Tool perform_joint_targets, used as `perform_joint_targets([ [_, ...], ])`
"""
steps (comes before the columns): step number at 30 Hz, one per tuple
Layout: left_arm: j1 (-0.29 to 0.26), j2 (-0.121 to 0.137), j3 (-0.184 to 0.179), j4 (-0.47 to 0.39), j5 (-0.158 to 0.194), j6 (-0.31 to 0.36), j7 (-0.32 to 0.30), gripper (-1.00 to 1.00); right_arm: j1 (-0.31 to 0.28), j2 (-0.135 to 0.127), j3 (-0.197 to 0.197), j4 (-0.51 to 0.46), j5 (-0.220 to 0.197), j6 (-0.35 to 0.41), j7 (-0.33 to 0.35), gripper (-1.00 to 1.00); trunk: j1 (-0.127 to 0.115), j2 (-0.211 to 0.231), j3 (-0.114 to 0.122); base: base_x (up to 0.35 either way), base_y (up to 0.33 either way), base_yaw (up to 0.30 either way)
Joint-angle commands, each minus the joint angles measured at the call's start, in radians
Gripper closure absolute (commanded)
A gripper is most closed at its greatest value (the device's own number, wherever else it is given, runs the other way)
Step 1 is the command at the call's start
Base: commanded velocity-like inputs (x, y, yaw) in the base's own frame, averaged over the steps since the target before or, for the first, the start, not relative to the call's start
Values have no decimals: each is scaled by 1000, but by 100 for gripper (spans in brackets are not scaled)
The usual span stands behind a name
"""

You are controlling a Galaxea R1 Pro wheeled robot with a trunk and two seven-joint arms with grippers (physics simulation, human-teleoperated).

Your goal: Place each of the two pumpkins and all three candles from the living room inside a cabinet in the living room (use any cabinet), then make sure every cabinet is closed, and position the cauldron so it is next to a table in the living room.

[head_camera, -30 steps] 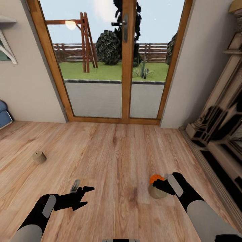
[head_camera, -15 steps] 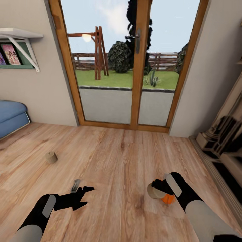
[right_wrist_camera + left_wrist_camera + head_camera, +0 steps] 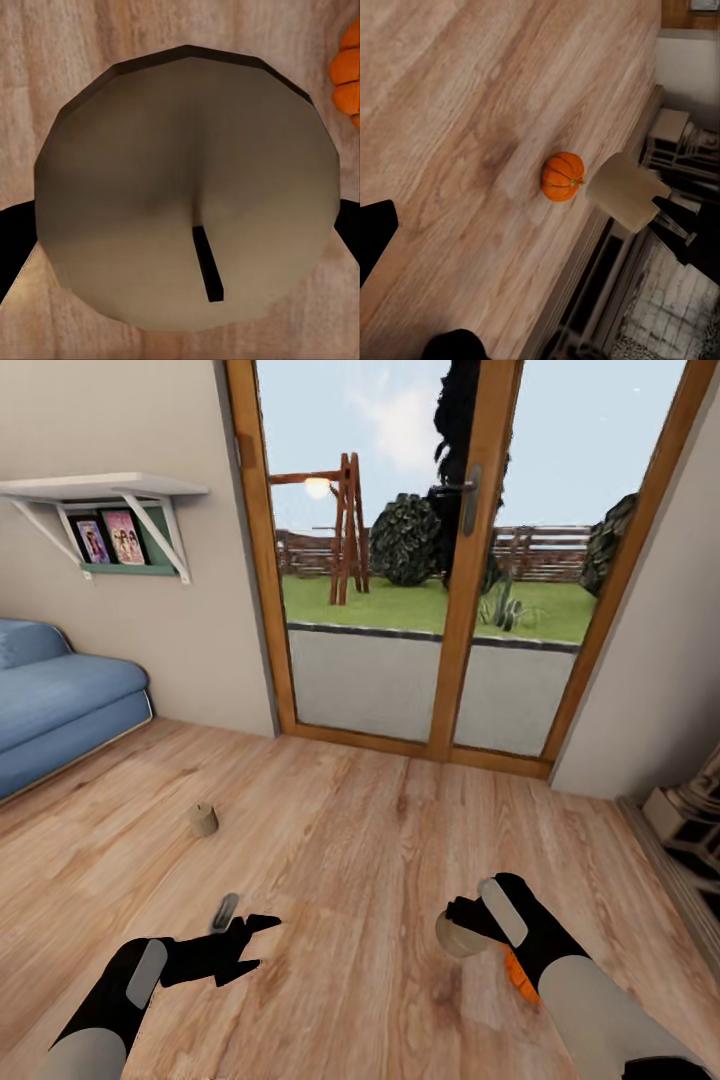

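Observation:
My right gripper (image 3: 465, 925) is shut on a beige candle (image 3: 455, 945), held just above the wooden floor. In the right wrist view the candle's (image 3: 191, 217) flat end with its dark wick faces the camera. An orange pumpkin (image 3: 515, 968) lies on the floor, partly hidden behind my right forearm. It also appears as the pumpkin (image 3: 562, 176) beside the held candle (image 3: 622, 191), and as the pumpkin (image 3: 349, 75) at the picture's edge. A second candle (image 3: 203, 819) stands on the floor ahead to the left. My left gripper (image 3: 262, 942) is open with nothing in it. The cabinet and cauldron are out of view.
Glass double doors (image 3: 455, 590) in a wooden frame stand straight ahead. A blue sofa (image 3: 50, 700) sits at the left under a wall shelf (image 3: 110, 490) with pictures. A pale carved fireplace surround (image 3: 690, 820) edges the right side. Open wooden floor (image 3: 340, 840) lies between.
The whole head view has swung to the left, bringing the sofa and shelf into view. The pumpkin has gone from beyond my right gripper to behind its forearm. Both arms keep their pose.

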Motion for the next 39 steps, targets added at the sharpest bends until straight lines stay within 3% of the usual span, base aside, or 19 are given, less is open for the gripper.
perform_joint_targets([
  [1,0,0,0,0,-1,-1,1,-100,0,2,0,0,0,0,-1,100,-4,7,3,0,0,292],
  [9,0,0,0,0,-1,-2,1,-100,0,8,0,0,0,-1,-1,100,-35,63,28,0,0,251],
  [24,0,0,0,0,-1,-3,2,-100,0,8,0,0,0,-8,1,100,-92,168,75,0,0,14],
  [34,0,0,0,0,-1,-2,1,-100,0,13,2,0,0,-10,0,100,-92,168,79,0,0,180],
  [39,0,0,0,0,-1,-3,1,-100,0,15,2,0,0,-10,0,100,-111,203,97,0,0,270],
])
